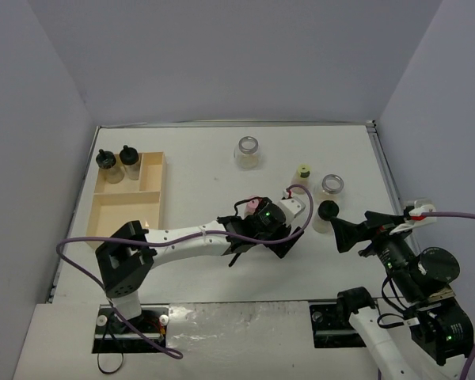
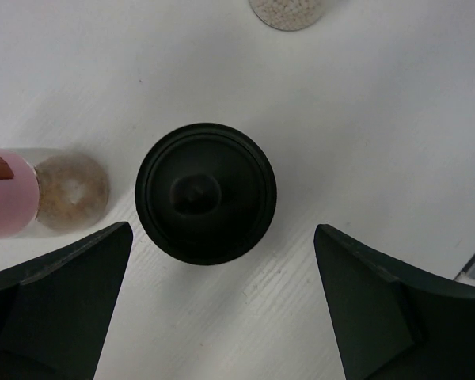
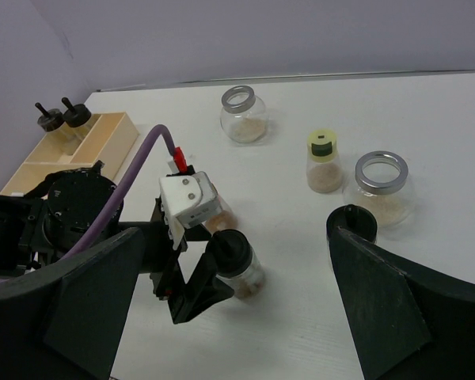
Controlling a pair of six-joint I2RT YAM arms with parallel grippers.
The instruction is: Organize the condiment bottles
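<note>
Broadly, the white tabletop [image 1: 198,178] carries everything, and the pale wooden tray [image 1: 115,215] on its left side is the marker for every place given below. The left arm [image 1: 182,237] stretches from its base in front of the tray out to the right, well past the tray's right wall. The right arm [image 1: 404,265] sits at the side of the tabletop opposite the tray and is aimed back toward it.

The left pincer [image 2: 222,229] points down at a slant with its fingers wide apart. One finger is on each side of a black-capped jar [image 2: 206,194], and neither touches it. That jar stands upright on the tabletop, well right of the tray. The right pincer [image 3: 245,226] is also spread wide and grips nothing, and it hangs farther from the tray than the left one.

The tray's back left compartment holds two black-capped jars [image 1: 105,162], upright and side by side.

The first wide jar [image 1: 248,150], with a silvery lid, stands well right of the tray, level with the tray's back end. The second wide jar [image 1: 332,186] stands farther still from the tray. The yellow-green-capped jar [image 1: 302,174] stands between them, near the second.

The pink-capped jar [image 2: 63,190] is just beside the jar under the left pincer. It stands upright.
</note>
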